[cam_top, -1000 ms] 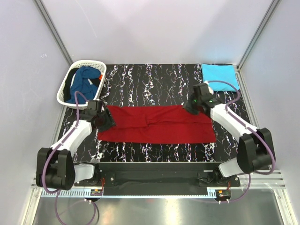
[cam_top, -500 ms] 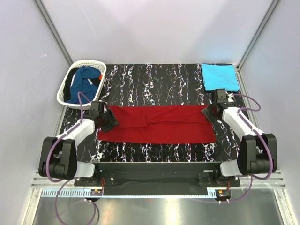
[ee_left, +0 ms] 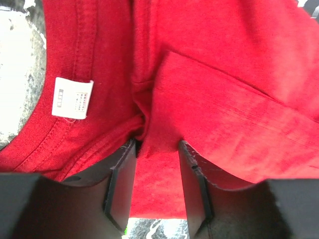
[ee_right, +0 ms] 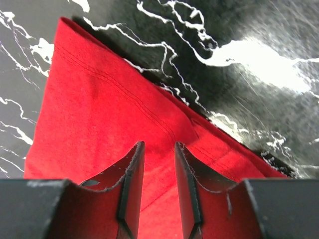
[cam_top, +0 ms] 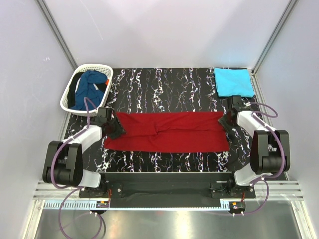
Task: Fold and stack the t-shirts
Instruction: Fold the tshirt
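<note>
Red t-shirt (cam_top: 169,132) lies as a long flat band across the tabletop (cam_top: 164,82), in front of the arm bases. Left fingers (ee_left: 122,184) sit at its collar end, apart, with a puckered fold of red cloth between them and the white label (ee_left: 73,97) near; clamped or not cannot be told. Right fingers (ee_right: 130,189) stand narrowly apart over the hem corner, cloth between; grip likewise unclear. Bare tabletop runs beyond the far edge, between the basket (cam_top: 67,99) holding the dark blue t-shirt (cam_top: 89,87) and the folded turquoise t-shirt (cam_top: 233,82)
</note>
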Tool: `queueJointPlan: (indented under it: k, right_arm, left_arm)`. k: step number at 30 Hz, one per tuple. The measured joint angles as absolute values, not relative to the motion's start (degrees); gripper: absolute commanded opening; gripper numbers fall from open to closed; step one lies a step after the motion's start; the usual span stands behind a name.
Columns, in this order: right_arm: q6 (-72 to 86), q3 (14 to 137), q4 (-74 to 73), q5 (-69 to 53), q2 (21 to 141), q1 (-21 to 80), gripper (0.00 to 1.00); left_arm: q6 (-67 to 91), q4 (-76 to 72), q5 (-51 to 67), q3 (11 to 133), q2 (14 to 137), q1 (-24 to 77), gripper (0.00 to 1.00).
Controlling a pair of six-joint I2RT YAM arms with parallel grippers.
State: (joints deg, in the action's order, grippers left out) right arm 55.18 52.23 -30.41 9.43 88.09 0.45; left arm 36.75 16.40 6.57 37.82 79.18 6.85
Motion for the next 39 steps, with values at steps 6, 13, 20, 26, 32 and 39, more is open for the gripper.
queueJointPlan:
  k: [6, 13, 20, 26, 32, 39]
  right_arm:
    - [54.0, 52.1, -27.7, 9.6, 91.0, -1.7, 0.29]
    - [52.9, 51.4, -26.6, 9.9, 92.8, -3.6, 0.0]
    - [51.2, 51.0, -26.2, 12.5, 92.8, -5.2, 0.0]
    - [49.2, 51.0, -26.2, 12.8, 92.6, -5.7, 0.0]
    - [47.9, 52.1, -26.3, 9.4, 90.4, -5.7, 0.01]
    - [45.6, 54.2, -24.9, 3.7, 90.4, -5.7, 0.01]
  left_arm:
    - [36.9, 16.8, 5.4, 38.2, 80.8, 6.9, 0.42]
    - [36.9, 17.2, 3.8, 40.1, 83.0, 7.0, 0.43]
    - [37.4, 17.7, 2.4, 41.7, 84.1, 7.0, 0.49]
    - [35.8, 24.2, 3.4, 46.7, 83.4, 7.0, 0.54]
    - [31.7, 27.4, 4.1, 58.5, 83.3, 7.0, 0.49]
    - [28.9, 27.5, 4.1, 67.4, 94.6, 6.6, 0.41]
